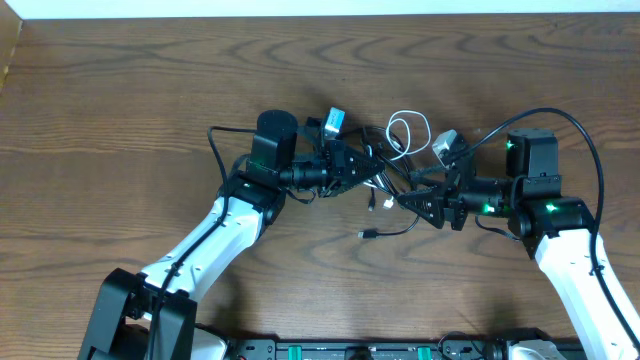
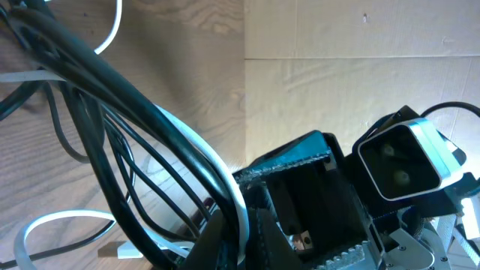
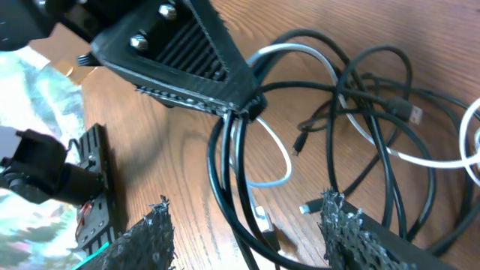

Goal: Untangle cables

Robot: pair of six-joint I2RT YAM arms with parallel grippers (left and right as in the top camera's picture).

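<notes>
Tangle of cables hangs at the centre of the overhead frame above a dark wooden table, between the two grippers. Most are thin black cables looping over one another. A single white cable threads through them and curls into a small loop at the top of the heap in the overhead view. Several small end plugs dangle loose above the wood, one of them a black plug just below the knot.

The left gripper reaches in from the left of the heap. In the right wrist view its ribbed black tip comes down from the upper left, with the jaws pressed together on a bundle of black strands and the white one. That bundle hangs down from the tip. In the left wrist view the same strands run diagonally from the upper left into the pinch at the bottom centre.

The right gripper lies at the lower right edge of the tangle. Its rough-edged fingers stand spread apart at the bottom of its own view. The bundle passes through the gap, and neither finger is seen pressing on it.
</notes>
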